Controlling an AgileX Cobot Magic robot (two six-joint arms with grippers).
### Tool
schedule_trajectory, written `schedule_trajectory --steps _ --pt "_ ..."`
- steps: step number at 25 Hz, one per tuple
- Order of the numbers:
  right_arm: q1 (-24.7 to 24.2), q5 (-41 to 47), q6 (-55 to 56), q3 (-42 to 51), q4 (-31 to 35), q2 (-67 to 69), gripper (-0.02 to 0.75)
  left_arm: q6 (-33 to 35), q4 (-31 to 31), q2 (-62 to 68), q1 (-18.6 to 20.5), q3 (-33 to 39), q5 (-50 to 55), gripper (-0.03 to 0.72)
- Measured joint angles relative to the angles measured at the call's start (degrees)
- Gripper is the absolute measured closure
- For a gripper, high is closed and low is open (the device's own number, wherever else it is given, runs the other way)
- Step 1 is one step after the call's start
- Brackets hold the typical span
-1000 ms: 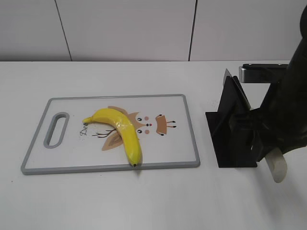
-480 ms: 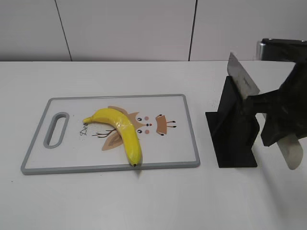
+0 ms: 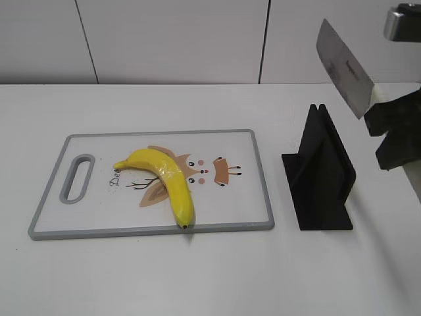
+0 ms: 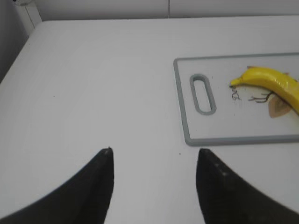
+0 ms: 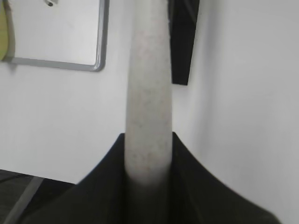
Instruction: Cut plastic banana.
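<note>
The white counter (image 3: 197,276) spreads wide and bare on all sides of the things it carries, with a broad open stretch in front and another to the left, seen plainly in the left wrist view. The cutting board (image 3: 256,178), white with a grey rim and a handle slot at its left end, lies flat near the middle, its long edges running left to right. A clear strip of counter separates its right edge from the black knife stand (image 3: 322,181), which sits upright with its slot at the top.

The plastic banana (image 3: 164,174) lies across the board's middle, over a printed cartoon figure, stem toward the handle slot and dark tip right at the board's front rim.

Above and to the right of the stand, the knife (image 3: 343,66) is in the air, its broad blade tilted and pointing up toward the left, fully clear of the slot. The right end effector (image 5: 148,158) is clamped on the knife's pale handle, a finger pressed against each side.

The left end effector (image 4: 154,156) hovers over bare counter well left of the board, its fingers spread apart with nothing between them.
</note>
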Motion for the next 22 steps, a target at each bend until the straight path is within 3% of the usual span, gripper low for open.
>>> schedule_trajectory --steps 7,13,22 --pt "0.0 -0.6 -18.2 -4.6 -1.3 0.2 0.570 1.2 -0.4 5.3 0.0 -1.5 -7.1 0.163" --pt "-0.1 0.7 -30.6 -10.4 -2.5 4.9 0.570 12.9 -8.1 19.7 0.0 -4.7 -13.8 0.163" --pt "-0.3 2.1 -45.2 -16.9 -4.3 12.3 0.570 30.8 -15.2 42.4 0.0 -20.3 -16.5 0.163"
